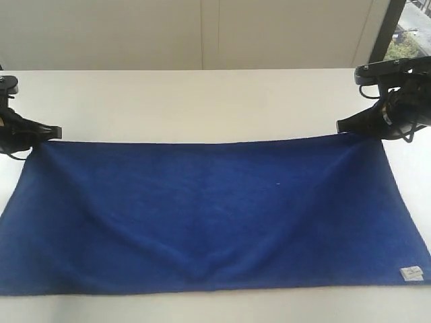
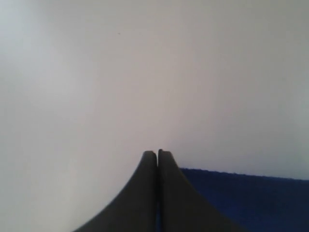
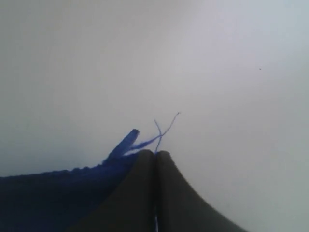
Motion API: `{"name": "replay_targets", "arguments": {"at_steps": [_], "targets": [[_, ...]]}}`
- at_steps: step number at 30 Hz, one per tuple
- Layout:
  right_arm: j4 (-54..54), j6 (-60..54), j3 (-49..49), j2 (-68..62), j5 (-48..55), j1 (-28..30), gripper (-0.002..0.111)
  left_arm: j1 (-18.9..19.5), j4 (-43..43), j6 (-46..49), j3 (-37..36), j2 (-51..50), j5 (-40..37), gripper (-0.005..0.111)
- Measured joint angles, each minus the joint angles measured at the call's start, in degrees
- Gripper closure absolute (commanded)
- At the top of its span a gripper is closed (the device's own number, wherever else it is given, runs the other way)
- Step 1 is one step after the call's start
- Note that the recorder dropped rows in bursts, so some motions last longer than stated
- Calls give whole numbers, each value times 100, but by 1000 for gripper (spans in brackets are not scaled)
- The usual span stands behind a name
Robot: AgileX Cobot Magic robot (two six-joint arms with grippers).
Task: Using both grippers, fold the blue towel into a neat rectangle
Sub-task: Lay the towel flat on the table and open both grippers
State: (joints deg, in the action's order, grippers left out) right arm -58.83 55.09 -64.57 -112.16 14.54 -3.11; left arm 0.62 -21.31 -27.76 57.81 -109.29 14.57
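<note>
The blue towel [image 1: 209, 215] lies spread across the white table, its long side running left to right, with a small white label [image 1: 411, 273] at its near right corner. My left gripper [image 1: 54, 132] is shut on the far left corner; in the left wrist view the fingers [image 2: 145, 193] press together with the blue towel [image 2: 251, 198] beside them. My right gripper [image 1: 342, 126] is shut on the far right corner. In the right wrist view, frayed threads [image 3: 161, 130] poke out above the closed right gripper [image 3: 155, 153], and the blue towel [image 3: 48, 198] spreads to one side.
The white table [image 1: 202, 101] stretches bare behind the towel up to a pale wall. A window [image 1: 411, 33] shows at the far right. The towel's near edge lies close to the table's front edge.
</note>
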Motion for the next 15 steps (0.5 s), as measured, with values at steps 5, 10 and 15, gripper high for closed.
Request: {"name": "replay_targets", "arguments": {"at_steps": [5,10,15], "targets": [[0,22,-98,-298,-326,76,108,73,0,-24,0,-135,94,107],[0,22,-111,-498,-414,74,108,73,0,-35,0,-258,406,107],[0,22,-119,-619,-481,79,108,73,0,-44,0,-330,396,107]]}}
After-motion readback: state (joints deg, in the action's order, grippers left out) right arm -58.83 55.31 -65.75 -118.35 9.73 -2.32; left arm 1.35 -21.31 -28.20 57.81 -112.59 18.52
